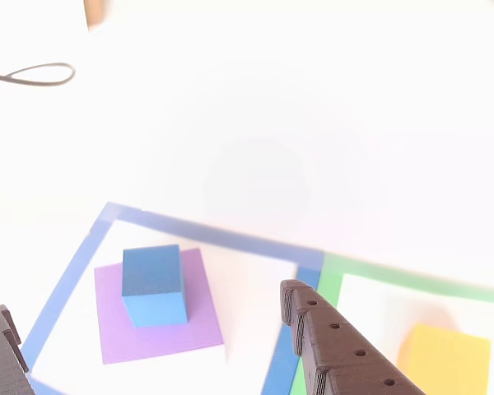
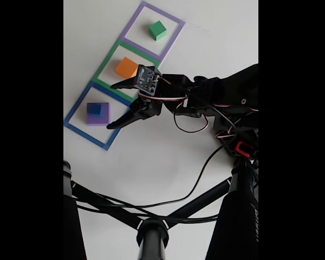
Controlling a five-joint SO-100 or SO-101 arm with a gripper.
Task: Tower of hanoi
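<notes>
A small blue cube (image 1: 154,285) (image 2: 95,109) sits on top of the flat purple block (image 1: 198,321) (image 2: 101,117) inside the blue square outline. The orange-yellow block (image 1: 445,359) (image 2: 127,67) stands alone in the green outline. In the purple outline at the far end rests the green block (image 2: 157,30). My gripper (image 1: 144,300) (image 2: 111,106) is open wide, its dark fingers spread just to the right of the blue-on-purple stack in the fixed view, holding nothing. One fingertip (image 2: 113,85) reaches over the green outline's edge.
Three taped square outlines lie in a diagonal row: blue (image 2: 76,107), green (image 2: 105,64), purple (image 2: 131,21). Black cables (image 2: 195,179) and a dark stand (image 2: 151,233) cross the table near the arm's base. A thin cable loop (image 1: 33,76) lies far left.
</notes>
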